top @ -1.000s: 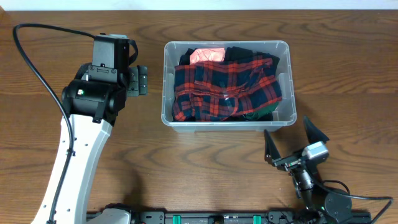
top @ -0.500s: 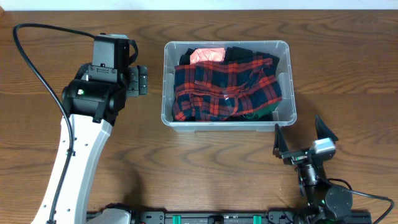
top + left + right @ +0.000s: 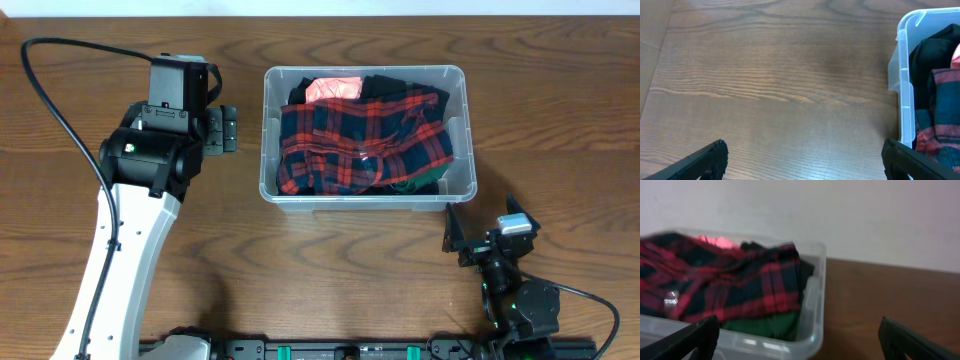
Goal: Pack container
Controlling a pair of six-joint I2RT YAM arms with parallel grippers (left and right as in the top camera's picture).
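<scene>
Container [image 3: 467,130] packed with plaid cloth [image 3: 350,145].
Left hand [image 3: 226,130] and right hand [image 3: 482,215] are spread wide over the table [image 3: 560,120], nothing held.

Wood-grain table [image 3: 330,270] fills the overhead frame; red-and-navy plaid cloth [image 3: 360,145] lies upper centre. White wall [image 3: 840,210] spans the right wrist view's top.

You see the container [image 3: 367,201] upright on the wooden table [image 3: 560,120], its long sides running left to right. It is a clear rectangular tub with rounded corners and a thick rim. It is open on top and full (mostly a red-and-navy plaid cloth [image 3: 360,140], with pink fabric [image 3: 333,89], black fabric [image 3: 385,85] and green fabric [image 3: 418,184] at the edges).
</scene>
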